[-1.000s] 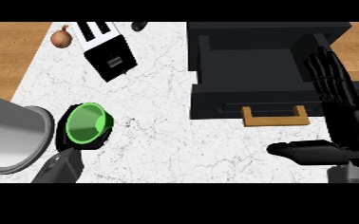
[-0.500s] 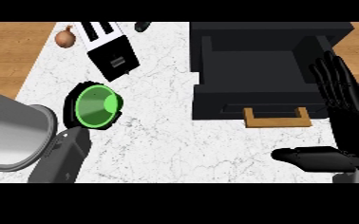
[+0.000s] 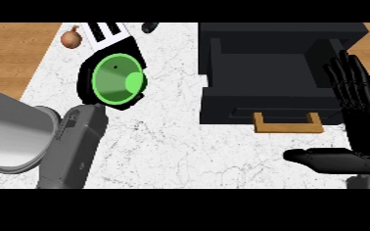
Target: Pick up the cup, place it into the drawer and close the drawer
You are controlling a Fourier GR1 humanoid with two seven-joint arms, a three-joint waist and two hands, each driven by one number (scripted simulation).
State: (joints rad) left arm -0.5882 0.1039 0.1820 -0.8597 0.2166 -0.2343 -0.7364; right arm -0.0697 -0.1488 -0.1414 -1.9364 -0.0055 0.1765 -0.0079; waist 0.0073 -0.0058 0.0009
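Gripping green cup (image 3: 115,80), left hand (image 3: 133,80) curled round; right hand (image 3: 347,85) open beside drawer (image 3: 274,73).

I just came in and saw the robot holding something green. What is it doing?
The robot's left hand has its fingers curled round a green cup and holds it over the white counter, mouth toward the camera. The black drawer with the wooden handle stands open to the right, nothing visible in it yet. The right hand rests open beside the drawer. An onion lies at the far left.
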